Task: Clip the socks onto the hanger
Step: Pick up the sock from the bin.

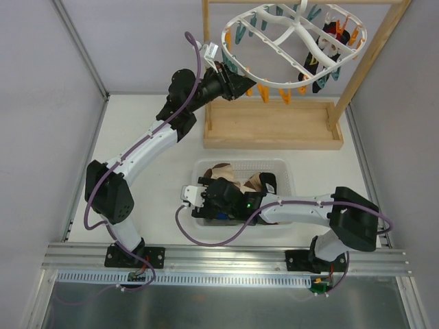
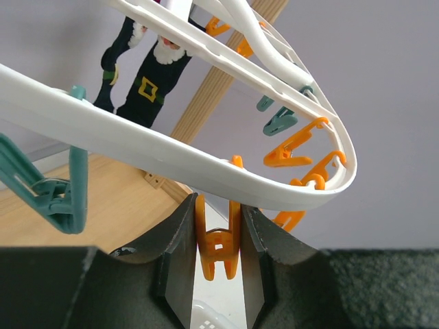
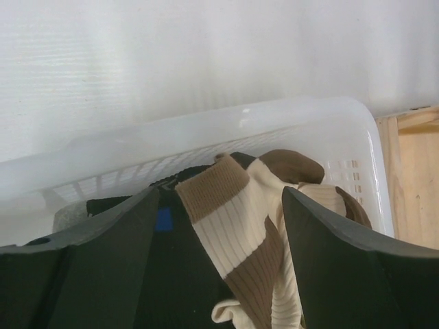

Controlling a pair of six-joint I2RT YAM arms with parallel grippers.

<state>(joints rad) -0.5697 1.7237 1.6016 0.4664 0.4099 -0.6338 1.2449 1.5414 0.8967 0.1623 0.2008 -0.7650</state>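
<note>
The white oval hanger (image 1: 296,25) hangs from a wooden frame at the back, rimmed with orange and teal pegs. My left gripper (image 1: 236,86) is raised at its near-left rim. In the left wrist view it (image 2: 218,240) is shut on an orange peg (image 2: 218,248) under the hanger's rim (image 2: 158,147). My right gripper (image 1: 204,195) is down in the basket. In the right wrist view it (image 3: 221,199) is open, its jaws either side of a tan, cream and brown sock (image 3: 236,229) lying on black socks (image 3: 171,274).
A white plastic basket (image 1: 240,163) holding the sock pile sits at mid-table; its wall (image 3: 206,130) is just ahead of my right gripper. The wooden frame's base (image 1: 271,127) lies behind it. Black patterned socks (image 1: 319,67) hang from the hanger's far right side.
</note>
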